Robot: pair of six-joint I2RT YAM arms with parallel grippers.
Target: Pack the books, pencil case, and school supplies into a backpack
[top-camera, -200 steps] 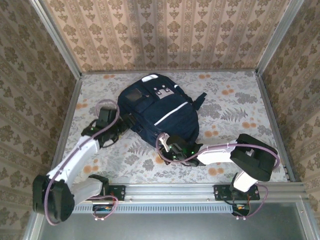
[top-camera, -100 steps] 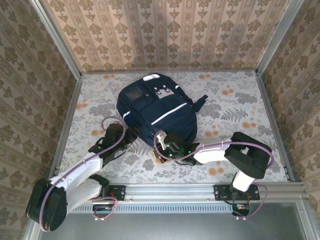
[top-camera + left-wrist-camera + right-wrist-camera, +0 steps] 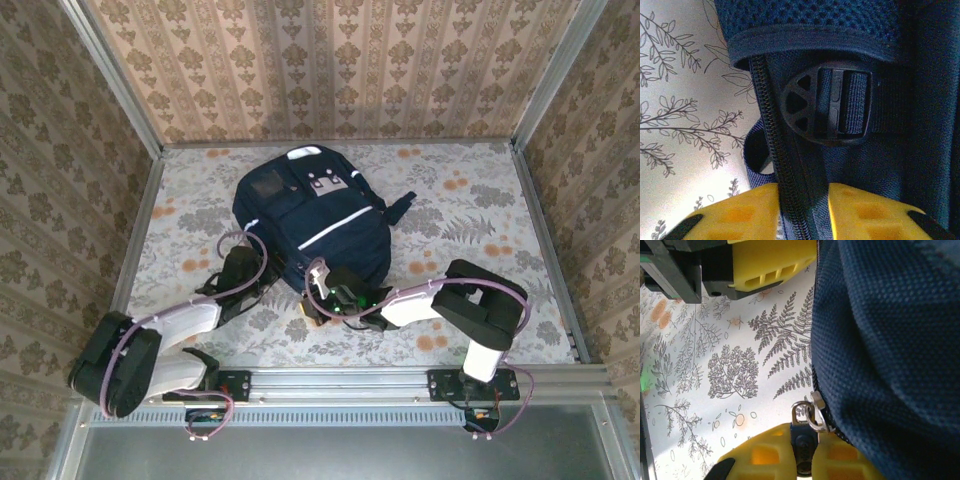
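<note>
Moved since earlier: the left arm was drawn down and in, so the left fingers (image 3: pixel 740 215) were brought along the backpack's near-left edge toward the right fingers (image 3: pixel 765 457), which were shifted only slightly left.
Backpack (image 3: pixel 310 215): laid flat mid-bench (image 3: pixel 470 200), its near edge met by both arms.
Left fingers, state: pinched on the zipper track (image 3: pixel 771 130), just below the strap buckle (image 3: pixel 827 107).
Right fingers, state: pinched on the zipper pull (image 3: pixel 807 415), its metal ring left free above them.
Step judged: the zipper was being run shut.
Doing it well: the track should be held taut by the left fingers while the pull is drawn along the seam line, not away from it.
Risk: loose fabric could be caught in the slider.
</note>
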